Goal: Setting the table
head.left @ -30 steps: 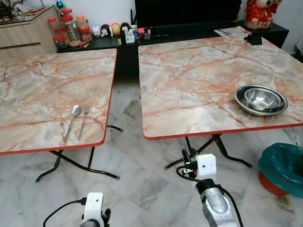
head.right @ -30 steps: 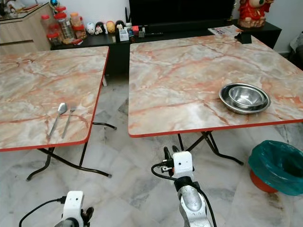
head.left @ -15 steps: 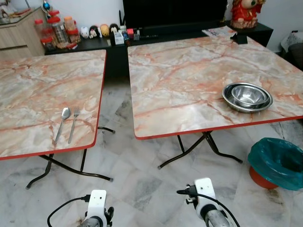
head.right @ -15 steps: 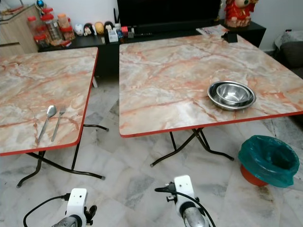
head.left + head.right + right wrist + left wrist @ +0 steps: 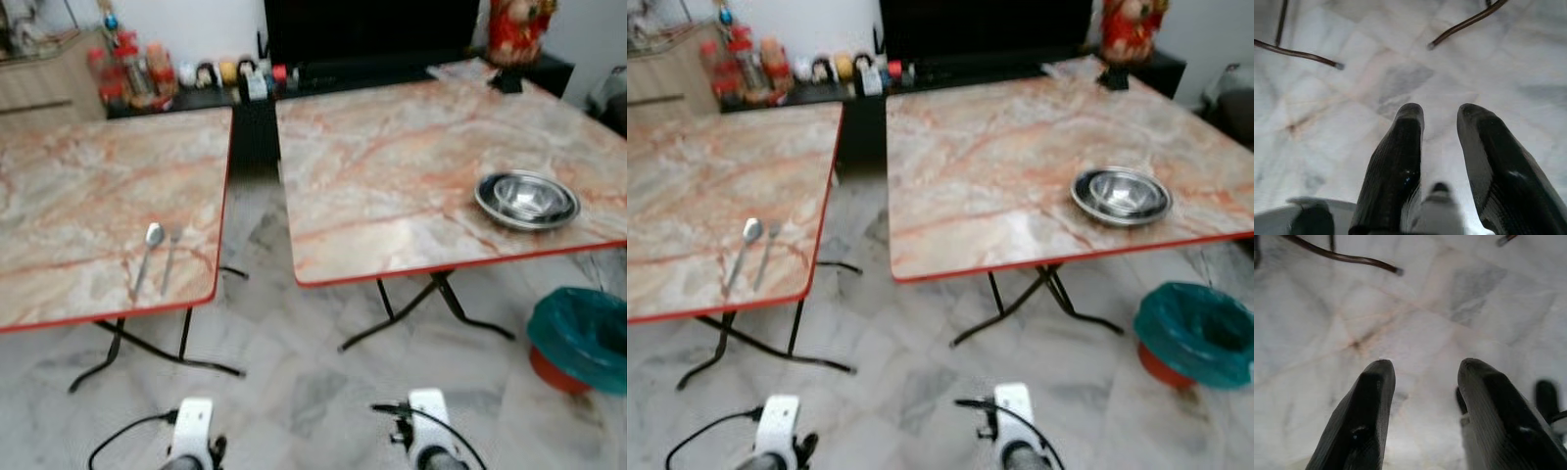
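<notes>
A spoon (image 5: 147, 257) and a fork (image 5: 169, 259) lie side by side near the front edge of the left marble table (image 5: 88, 186). Two stacked steel bowls (image 5: 527, 199) sit near the front right of the right marble table (image 5: 392, 166). Both arms hang low in front of me, their wrists at the bottom of the eye views. In the left wrist view my left gripper (image 5: 1425, 369) is open over the floor tiles, holding nothing. My right gripper (image 5: 1441, 115) is also open above the floor, with nothing between its fingers.
A narrow gap of marble floor (image 5: 294, 362) runs between the two tables, whose black folding legs (image 5: 421, 308) spread out below. A teal-lined bin (image 5: 583, 333) stands on the floor at right. A black cabinet (image 5: 372, 69) with jars (image 5: 137, 73) lines the far wall.
My right arm has dropped from raised to hanging low. The whole picture has shifted and blurred, so the camera is moving. Spoon, fork and bowls stay put.
</notes>
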You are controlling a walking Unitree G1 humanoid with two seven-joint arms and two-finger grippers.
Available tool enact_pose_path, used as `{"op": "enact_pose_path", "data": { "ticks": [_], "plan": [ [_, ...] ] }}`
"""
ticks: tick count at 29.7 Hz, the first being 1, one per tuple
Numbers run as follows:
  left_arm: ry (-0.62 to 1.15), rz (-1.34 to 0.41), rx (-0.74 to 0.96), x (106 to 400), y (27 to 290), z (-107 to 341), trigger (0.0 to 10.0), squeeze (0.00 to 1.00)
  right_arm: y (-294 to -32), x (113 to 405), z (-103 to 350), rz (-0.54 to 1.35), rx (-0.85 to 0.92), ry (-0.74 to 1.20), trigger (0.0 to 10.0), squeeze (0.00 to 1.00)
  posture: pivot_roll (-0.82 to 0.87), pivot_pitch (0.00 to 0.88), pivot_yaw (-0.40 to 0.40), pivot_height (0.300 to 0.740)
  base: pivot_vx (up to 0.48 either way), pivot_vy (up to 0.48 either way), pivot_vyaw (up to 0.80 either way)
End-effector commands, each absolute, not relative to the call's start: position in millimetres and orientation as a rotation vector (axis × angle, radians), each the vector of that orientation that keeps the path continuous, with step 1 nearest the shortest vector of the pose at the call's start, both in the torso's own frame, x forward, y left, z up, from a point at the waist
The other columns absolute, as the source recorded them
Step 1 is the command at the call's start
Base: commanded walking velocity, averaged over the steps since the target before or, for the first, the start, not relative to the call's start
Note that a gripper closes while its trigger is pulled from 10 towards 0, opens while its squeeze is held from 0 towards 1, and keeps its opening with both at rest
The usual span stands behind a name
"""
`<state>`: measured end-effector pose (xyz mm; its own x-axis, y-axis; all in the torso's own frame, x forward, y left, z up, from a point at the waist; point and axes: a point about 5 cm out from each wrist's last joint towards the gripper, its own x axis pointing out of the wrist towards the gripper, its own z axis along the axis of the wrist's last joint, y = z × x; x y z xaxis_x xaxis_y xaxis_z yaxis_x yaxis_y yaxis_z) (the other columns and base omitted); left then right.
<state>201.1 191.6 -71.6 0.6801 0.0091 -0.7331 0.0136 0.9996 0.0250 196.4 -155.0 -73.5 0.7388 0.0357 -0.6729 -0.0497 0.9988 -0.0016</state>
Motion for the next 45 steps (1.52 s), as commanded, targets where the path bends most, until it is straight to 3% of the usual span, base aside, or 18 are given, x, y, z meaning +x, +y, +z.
{"op": "enact_pose_path", "data": {
  "ticks": [1,21,32,45],
  "plan": [
    [0.831,-0.009,0.041,200.3,194.6,-71.8,10.0,0.0,-158.0,199.8,-71.4,0.015,0.014,0.721,10.0,0.0,-0.11,0.0,0.134,0.74,0.0,0.409,0.0],
    [0.821,-0.021,0.052,206.7,194.9,-68.4,10.0,0.0,-161.0,204.5,-69.2,-0.03,0.044,0.715,10.0,0.0,-0.15,0.0,0.132,0.74,0.0,0.412,0.0],
    [0.828,-0.066,0.034,206.9,173.9,-71.1,10.0,0.0,-173.2,201.2,-69.4,-0.024,0.02,0.711,10.0,0.0,-0.18,0.0,0.105,0.74,0.0,0.412,0.0],
    [0.829,-0.055,0.044,206.4,180.3,-70.6,10.0,0.0,-164.8,205.5,-67.7,-0.004,0.033,0.7,10.0,0.0,-0.17,0.0,0.11,0.74,0.0,0.412,0.0]
  ]
}}
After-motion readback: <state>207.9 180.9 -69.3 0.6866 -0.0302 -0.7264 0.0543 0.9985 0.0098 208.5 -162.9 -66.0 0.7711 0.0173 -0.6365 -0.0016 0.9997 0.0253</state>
